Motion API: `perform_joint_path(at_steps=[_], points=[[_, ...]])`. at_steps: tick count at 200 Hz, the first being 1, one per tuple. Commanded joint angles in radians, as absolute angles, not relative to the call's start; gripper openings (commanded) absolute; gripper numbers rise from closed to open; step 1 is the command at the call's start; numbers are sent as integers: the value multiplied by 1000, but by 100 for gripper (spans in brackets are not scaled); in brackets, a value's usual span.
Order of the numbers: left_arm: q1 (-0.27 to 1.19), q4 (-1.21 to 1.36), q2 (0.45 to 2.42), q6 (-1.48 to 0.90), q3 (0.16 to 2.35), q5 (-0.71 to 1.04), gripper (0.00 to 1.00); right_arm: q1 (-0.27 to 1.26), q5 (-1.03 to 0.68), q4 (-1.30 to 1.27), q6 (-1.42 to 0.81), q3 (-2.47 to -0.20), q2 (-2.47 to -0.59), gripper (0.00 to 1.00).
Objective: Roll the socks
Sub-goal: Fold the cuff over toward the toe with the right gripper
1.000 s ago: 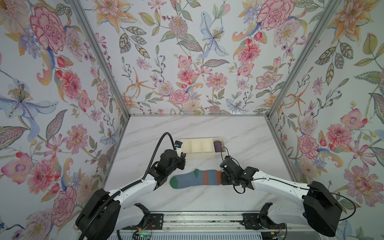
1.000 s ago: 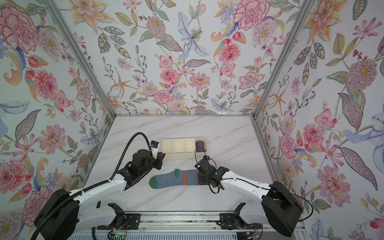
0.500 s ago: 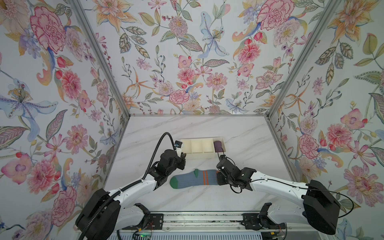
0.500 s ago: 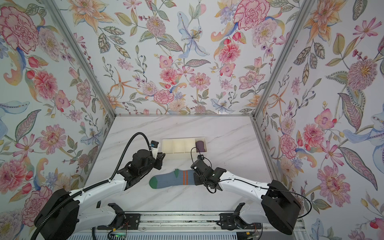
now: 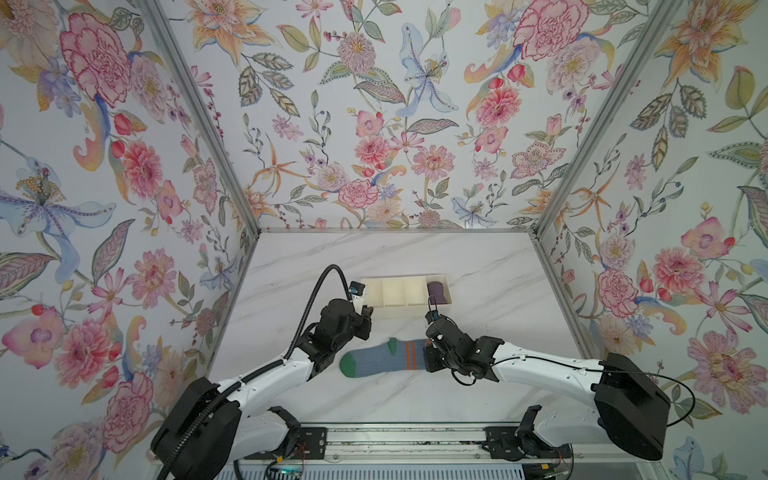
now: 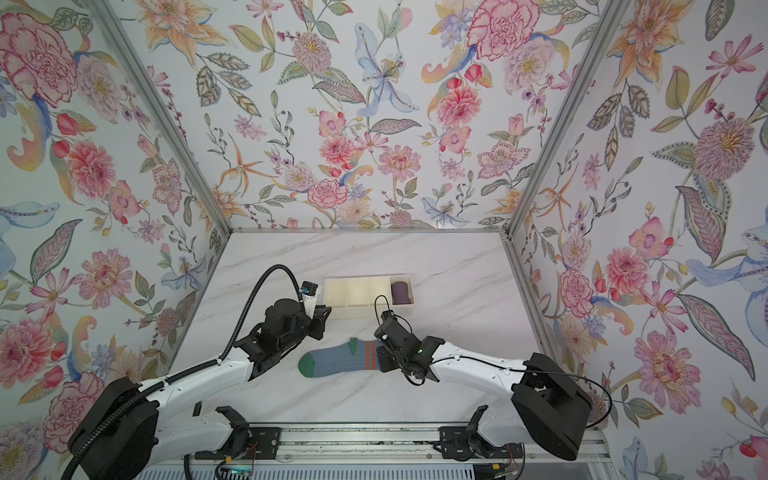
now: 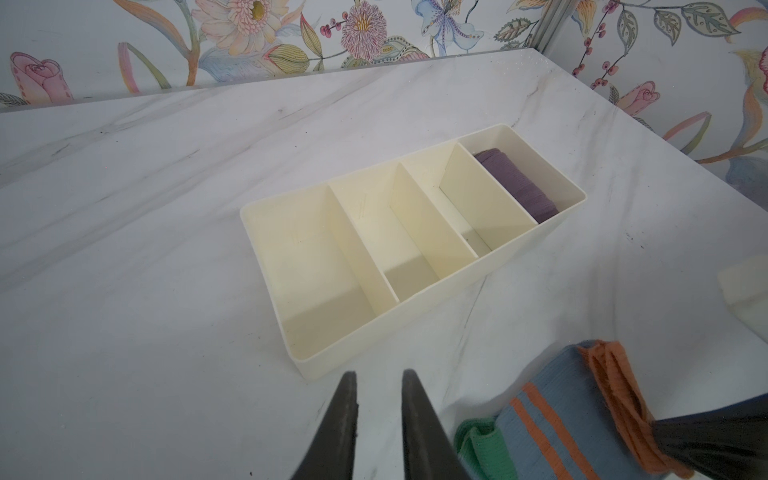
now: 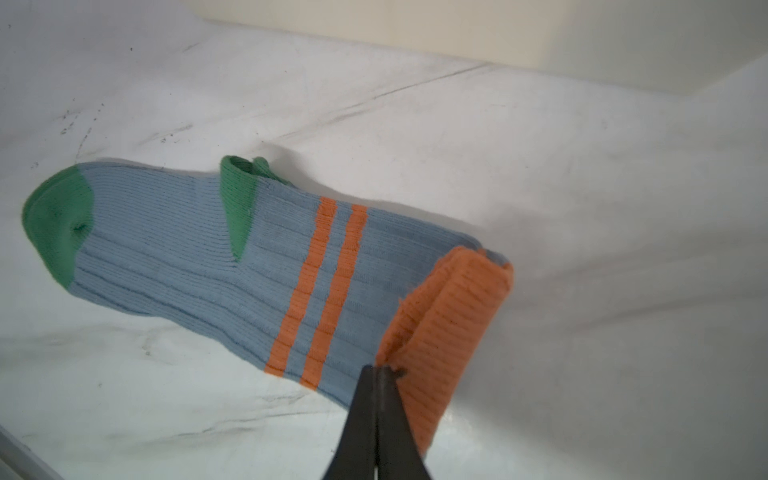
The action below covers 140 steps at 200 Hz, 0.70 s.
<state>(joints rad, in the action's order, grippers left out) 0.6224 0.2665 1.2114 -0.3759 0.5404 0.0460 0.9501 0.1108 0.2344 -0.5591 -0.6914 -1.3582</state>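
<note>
1. Blue-grey ribbed socks [image 5: 382, 360] lie stretched across the white marble tabletop [image 5: 478, 282] in the lower middle of both top views [image 6: 338, 362]. The green toe is at the left end and the orange cuff at the right end.
2. Seen from the right wrist, the socks [image 8: 249, 266] show a green heel patch and two orange stripes. They look like two layers stacked. The cuff end is raised and turned back toward the stripes rather than lying flat.
3. The right gripper [image 8: 380, 370] has its jaws pressed together on the edge of that orange cuff, pinching the fabric. In both top views it sits at the right end of the socks [image 5: 429, 360] [image 6: 384, 360].
4. The left gripper [image 7: 376, 374] stands left of centre in a top view [image 5: 366, 311]. It is up and slightly to the right of the toe and apart from the socks. Its fingers [image 7: 345, 407] are a narrow gap apart with nothing between them, near a corner of the tray.
5. The cream plastic divided tray [image 5: 405, 312] [image 7: 332, 358] has four compartments and sits just above the socks in a top view.
6. A dark purple rolled bundle [image 5: 436, 291] [image 7: 515, 187] fills the rightmost compartment in a top view.
</note>
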Motion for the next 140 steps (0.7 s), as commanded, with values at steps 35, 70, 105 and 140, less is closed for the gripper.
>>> perform_joint_path(at_steps=[35, 70, 105, 140], points=[[626, 277, 1198, -385, 539, 52, 20, 976, 50, 175, -521, -741, -1419, 0], [626, 280, 1203, -384, 540, 59, 18, 976, 37, 161, -517, -746, -1446, 0], [626, 281, 1210, -383, 541, 64, 18, 959, 23, 163, -525, -737, -1466, 0], [626, 282, 1216, -384, 543, 69, 18, 933, -45, 159, -546, -721, -1508, 0]])
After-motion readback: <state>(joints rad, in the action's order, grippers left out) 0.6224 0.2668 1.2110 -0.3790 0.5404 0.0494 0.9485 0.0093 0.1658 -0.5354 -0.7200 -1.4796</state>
